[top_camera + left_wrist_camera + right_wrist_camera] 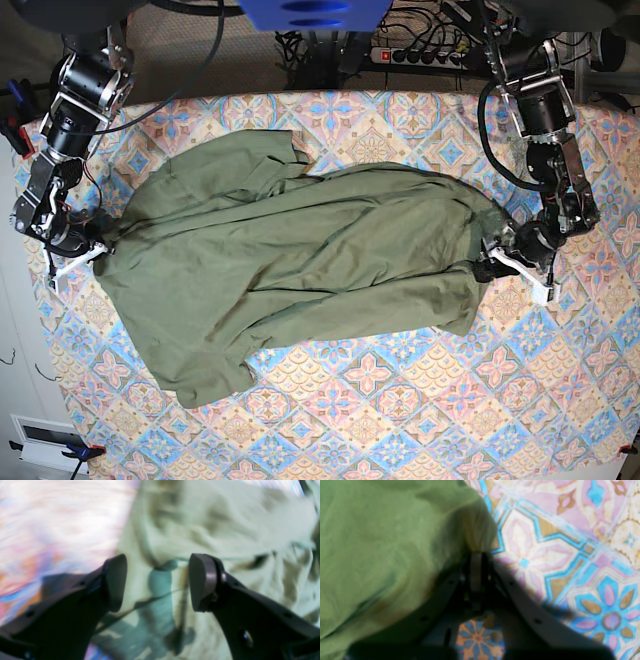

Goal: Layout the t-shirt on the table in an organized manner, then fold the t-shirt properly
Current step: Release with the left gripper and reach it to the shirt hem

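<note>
The olive-green t-shirt (300, 250) lies crumpled and spread across the middle of the patterned table (400, 400). At the shirt's left edge in the base view, my right gripper (78, 258) is shut on it. In the right wrist view the closed jaws of the right gripper (476, 555) pinch a bunched corner of the t-shirt (382, 542) just above the table (570, 555). My left gripper (515, 268) is at the shirt's right edge. In the blurred left wrist view the left gripper (157, 575) stands open above the wrinkled t-shirt (225, 530), with nothing between its fingers.
Behind the table's far edge lie a power strip and cables (430, 55). A blue part (310, 12) hangs at the top centre. The table's left edge (30, 330) runs close to my right arm. Bare cloth shows in front of the shirt (420, 420).
</note>
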`<state>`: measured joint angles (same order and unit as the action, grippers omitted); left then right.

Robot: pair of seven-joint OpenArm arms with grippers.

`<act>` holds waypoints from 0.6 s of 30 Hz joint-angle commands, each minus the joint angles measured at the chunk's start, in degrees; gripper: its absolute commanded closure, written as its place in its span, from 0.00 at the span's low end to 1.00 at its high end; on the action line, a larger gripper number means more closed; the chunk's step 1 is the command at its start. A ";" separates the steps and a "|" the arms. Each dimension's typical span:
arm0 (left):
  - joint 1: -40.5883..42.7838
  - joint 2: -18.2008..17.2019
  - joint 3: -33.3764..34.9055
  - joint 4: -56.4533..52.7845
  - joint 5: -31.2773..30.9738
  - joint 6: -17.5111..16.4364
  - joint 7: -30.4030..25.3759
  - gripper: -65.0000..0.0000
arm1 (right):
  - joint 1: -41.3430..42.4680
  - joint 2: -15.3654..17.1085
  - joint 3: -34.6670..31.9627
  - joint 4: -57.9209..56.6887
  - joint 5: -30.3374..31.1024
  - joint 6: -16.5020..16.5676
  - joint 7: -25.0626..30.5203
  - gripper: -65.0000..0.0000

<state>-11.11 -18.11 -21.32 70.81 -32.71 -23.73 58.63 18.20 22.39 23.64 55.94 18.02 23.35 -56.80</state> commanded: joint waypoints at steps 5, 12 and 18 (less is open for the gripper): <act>-4.49 0.39 -1.49 -1.05 -0.74 -0.41 -1.44 0.41 | 1.54 1.04 0.14 0.98 0.48 0.25 0.84 0.98; -11.52 2.33 -1.40 -14.41 -0.65 -0.41 -3.03 0.41 | 1.72 1.04 0.14 0.98 0.48 0.25 0.84 0.98; -12.23 3.91 3.52 -18.72 -0.65 -0.41 -6.72 0.42 | 1.72 1.04 0.14 0.98 0.57 0.25 0.84 0.98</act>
<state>-22.02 -13.72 -17.69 51.40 -32.47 -23.79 51.83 18.41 22.09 23.64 55.94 18.00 23.38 -56.80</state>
